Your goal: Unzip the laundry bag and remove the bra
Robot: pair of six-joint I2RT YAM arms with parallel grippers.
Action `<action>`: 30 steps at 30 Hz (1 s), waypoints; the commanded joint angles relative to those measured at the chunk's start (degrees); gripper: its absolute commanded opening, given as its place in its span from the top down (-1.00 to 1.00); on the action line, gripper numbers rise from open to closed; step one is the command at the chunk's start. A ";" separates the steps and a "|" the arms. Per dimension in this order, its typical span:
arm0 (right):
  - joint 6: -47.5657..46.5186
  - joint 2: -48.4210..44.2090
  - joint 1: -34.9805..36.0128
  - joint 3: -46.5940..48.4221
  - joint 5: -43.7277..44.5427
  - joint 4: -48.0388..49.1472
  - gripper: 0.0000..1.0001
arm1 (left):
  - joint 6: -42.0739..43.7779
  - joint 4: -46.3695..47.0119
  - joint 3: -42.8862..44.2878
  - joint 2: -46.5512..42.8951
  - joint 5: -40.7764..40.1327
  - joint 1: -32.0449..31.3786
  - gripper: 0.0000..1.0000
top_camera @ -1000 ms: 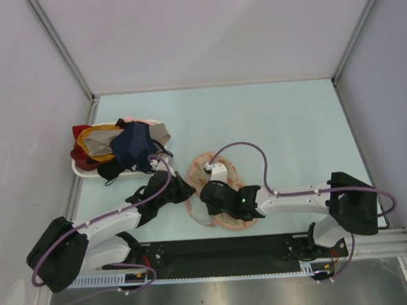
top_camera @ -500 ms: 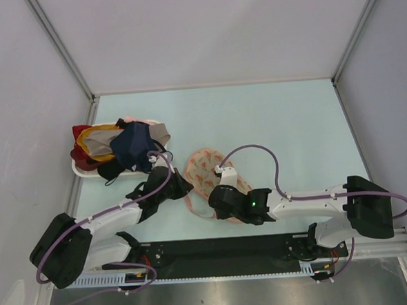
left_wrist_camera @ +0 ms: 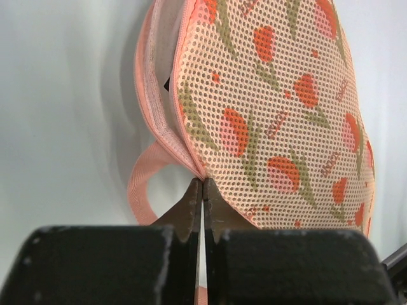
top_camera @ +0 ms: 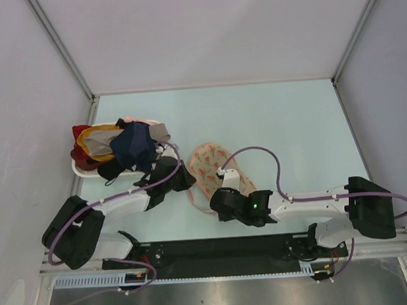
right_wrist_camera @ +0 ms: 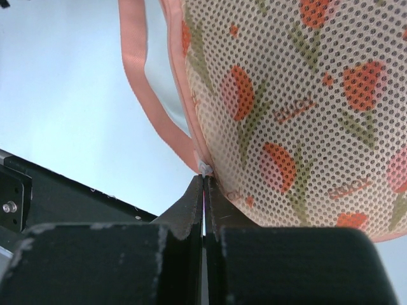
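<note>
The laundry bag [top_camera: 210, 167] is a beige-pink mesh pouch with red-orange motifs, lying in the middle of the table between my two grippers. My left gripper [top_camera: 186, 180] is shut on the bag's pink rim at its left edge; in the left wrist view the tips [left_wrist_camera: 202, 184] pinch the seam of the bag [left_wrist_camera: 273, 108]. My right gripper [top_camera: 225, 194] is shut on the small zip pull at the bag's near edge, shown in the right wrist view [right_wrist_camera: 204, 173] below the mesh [right_wrist_camera: 292, 101]. The bra is hidden.
A white tray [top_camera: 86, 173] at the left holds a heap of navy, red and yellow garments [top_camera: 124, 147], close behind my left arm. A pink strap loop [left_wrist_camera: 141, 184] hangs off the bag's rim. A black rail [top_camera: 216, 248] runs along the near edge.
The bag has shifted away from the rail and slightly right. My right gripper has come off its top to its near edge; my left gripper has moved slightly away from the rail with the rim.
</note>
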 commanded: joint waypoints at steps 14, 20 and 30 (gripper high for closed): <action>-4.00 6.67 0.61 5.00 -1.75 3.53 1.00 | 1.66 -3.26 -3.53 -14.46 -1.95 -0.94 -0.63; -6.20 9.92 0.52 7.99 -2.54 6.25 1.00 | -3.26 -3.61 -8.01 -18.60 -1.77 -5.24 -0.62; -8.93 13.18 0.34 11.33 -3.33 8.45 1.00 | -7.49 -2.38 -9.25 -15.61 -2.83 -11.23 -0.55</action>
